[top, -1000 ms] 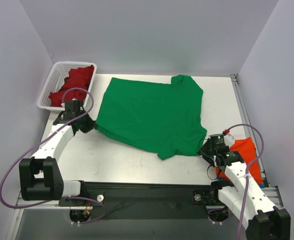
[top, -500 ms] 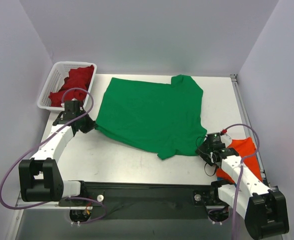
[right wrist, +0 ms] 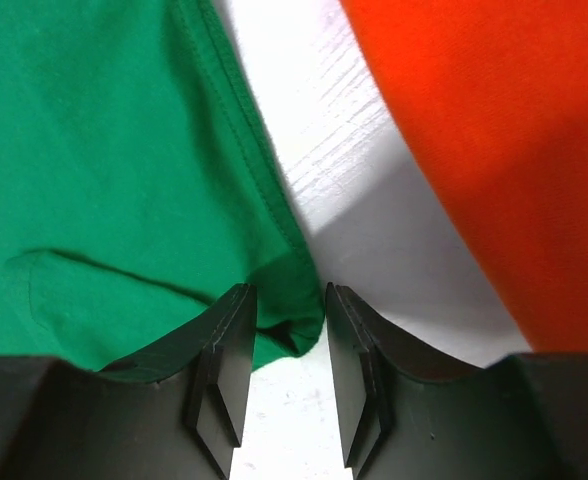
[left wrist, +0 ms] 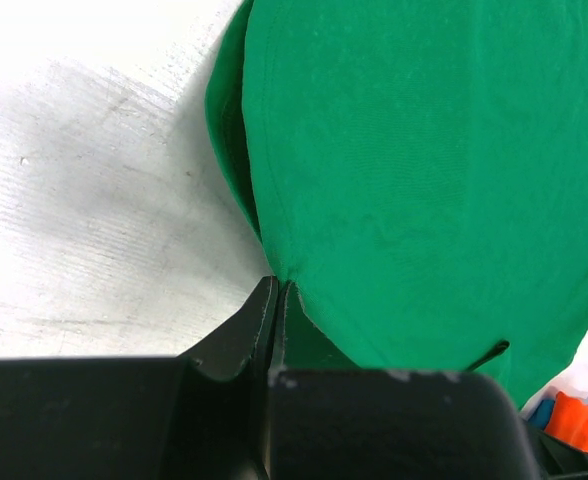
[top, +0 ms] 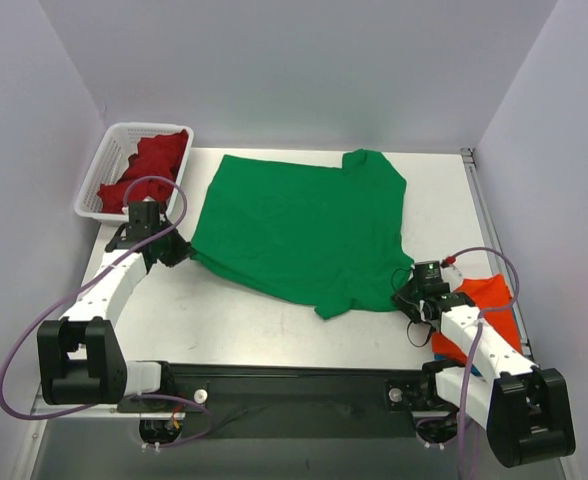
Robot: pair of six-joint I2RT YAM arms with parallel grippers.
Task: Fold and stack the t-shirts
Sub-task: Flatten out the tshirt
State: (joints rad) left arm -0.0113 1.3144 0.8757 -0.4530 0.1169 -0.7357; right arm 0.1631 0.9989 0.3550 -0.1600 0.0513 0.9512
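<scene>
A bright green t-shirt [top: 304, 225] lies spread flat across the middle of the table. My left gripper [top: 179, 250] is shut on its left corner; in the left wrist view the jaws [left wrist: 277, 290] pinch the green cloth [left wrist: 424, 170] at its edge. My right gripper [top: 406, 297] sits at the shirt's near right corner. In the right wrist view its jaws [right wrist: 286, 300] stand apart, with the hemmed corner of the green shirt [right wrist: 104, 170] between them. An orange t-shirt [top: 489, 300] lies folded just right of that gripper. A dark red t-shirt [top: 154, 160] lies in the basket.
The white slotted basket [top: 94, 185] stands at the table's back left corner. The table's right rail [top: 484, 220] runs beside the orange shirt [right wrist: 484, 130]. A bit of blue cloth [left wrist: 539, 412] shows beside the orange one in the left wrist view.
My right gripper has slid left and forward onto the green shirt's near right corner, and its jaws have narrowed around it. The left arm has not moved.
</scene>
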